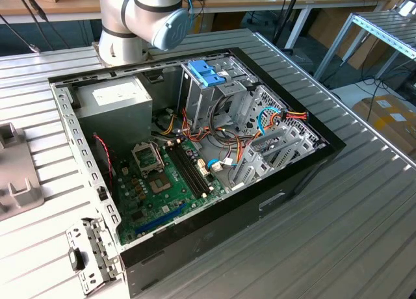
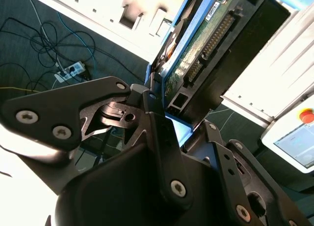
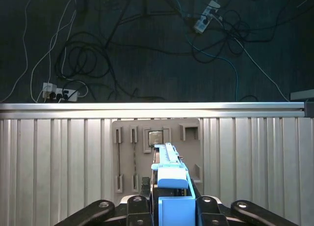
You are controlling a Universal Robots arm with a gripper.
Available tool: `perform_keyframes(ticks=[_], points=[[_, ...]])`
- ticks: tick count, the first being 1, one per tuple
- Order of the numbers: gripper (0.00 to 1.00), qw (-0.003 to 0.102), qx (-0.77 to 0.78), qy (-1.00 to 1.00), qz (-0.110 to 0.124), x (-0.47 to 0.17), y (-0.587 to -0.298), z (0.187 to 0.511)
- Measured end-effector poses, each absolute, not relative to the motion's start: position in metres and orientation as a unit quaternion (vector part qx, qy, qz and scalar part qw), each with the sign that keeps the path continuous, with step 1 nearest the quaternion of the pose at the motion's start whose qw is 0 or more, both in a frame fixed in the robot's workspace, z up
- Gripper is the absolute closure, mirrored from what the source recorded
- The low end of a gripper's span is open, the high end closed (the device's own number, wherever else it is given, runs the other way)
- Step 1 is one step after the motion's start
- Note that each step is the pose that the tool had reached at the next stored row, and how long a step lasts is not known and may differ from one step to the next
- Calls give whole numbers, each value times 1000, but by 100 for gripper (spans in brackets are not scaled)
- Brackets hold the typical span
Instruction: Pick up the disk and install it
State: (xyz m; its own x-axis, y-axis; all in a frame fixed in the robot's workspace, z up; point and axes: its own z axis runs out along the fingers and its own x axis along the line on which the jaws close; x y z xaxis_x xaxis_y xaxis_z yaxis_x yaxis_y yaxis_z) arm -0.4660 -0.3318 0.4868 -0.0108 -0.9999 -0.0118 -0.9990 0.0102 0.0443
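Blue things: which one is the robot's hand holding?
The disk with light-blue side rails, clamped edge-on in the hand in the first wrist view. The other blue piece, a tab, sits atop the metal cage in the exterior view.

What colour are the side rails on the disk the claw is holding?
Light blue, clearest along the edge of the disk in the first wrist view.

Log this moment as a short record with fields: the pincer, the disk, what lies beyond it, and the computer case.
pincer: shut on the disk
disk pose: edge-on in the first wrist view, light-blue rail facing the camera; circuit-board side shows in the second wrist view
beyond disk: grey holder plate on the slatted table
computer case: open, on the table in the exterior view
install: not yet done
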Motion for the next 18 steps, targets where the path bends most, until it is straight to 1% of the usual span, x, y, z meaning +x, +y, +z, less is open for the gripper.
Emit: perform_keyframes(ticks=[18], points=[[63, 11, 703, -711, -20, -466, -345, 487]])
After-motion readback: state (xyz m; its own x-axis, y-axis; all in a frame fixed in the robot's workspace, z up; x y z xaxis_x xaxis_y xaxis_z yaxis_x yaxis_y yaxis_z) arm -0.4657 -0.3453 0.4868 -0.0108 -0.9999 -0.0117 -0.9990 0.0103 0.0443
